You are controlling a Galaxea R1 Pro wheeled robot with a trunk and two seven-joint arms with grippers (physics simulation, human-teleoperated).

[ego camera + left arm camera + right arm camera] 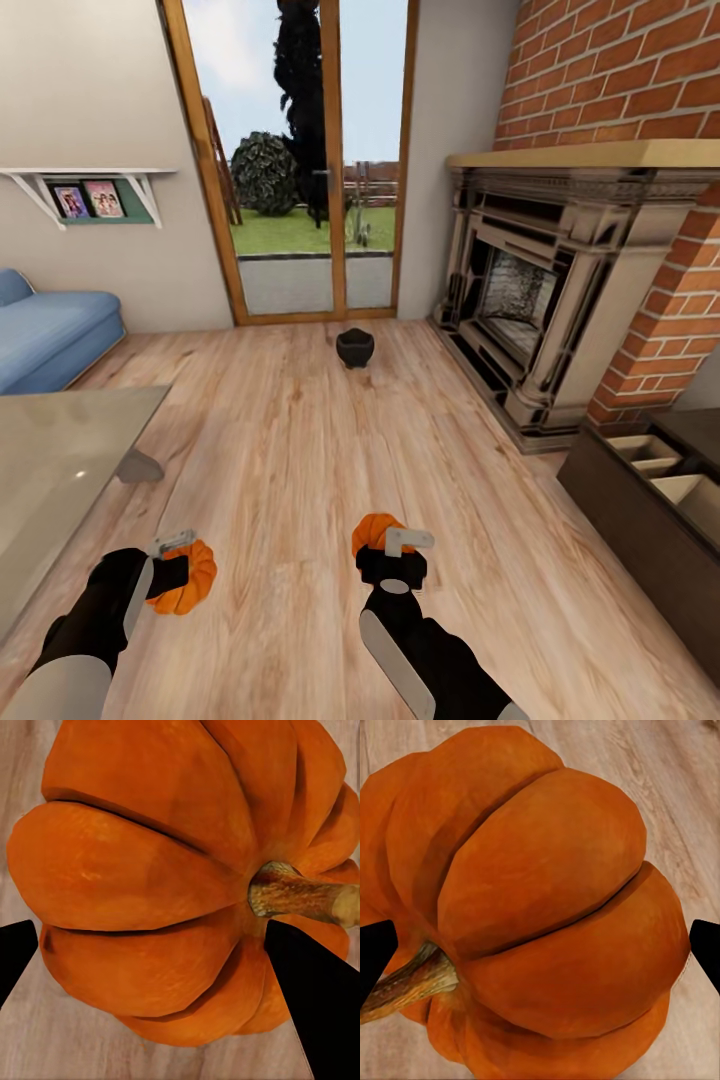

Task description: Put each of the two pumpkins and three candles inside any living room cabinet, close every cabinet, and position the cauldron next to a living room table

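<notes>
Head view: L gripper point(178, 568) clamps ribbed pumpkin point(188, 580); R gripper point(398, 550) clamps 2nd pumpkin point(374, 532).
Wrist views: woody stems point(300, 892).
Cauldron point(355, 347): matte black, plank floor point(300, 450).

Black arms, white forearm panels, black fingers point(172, 543)

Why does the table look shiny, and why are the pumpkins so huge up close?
Head view: the glass table mirrors pale window light, and straight edges lean from a wide lens. Left wrist view: left pumpkin sits right at the camera. Right wrist view: right pumpkin likewise, soft-textured.
</notes>
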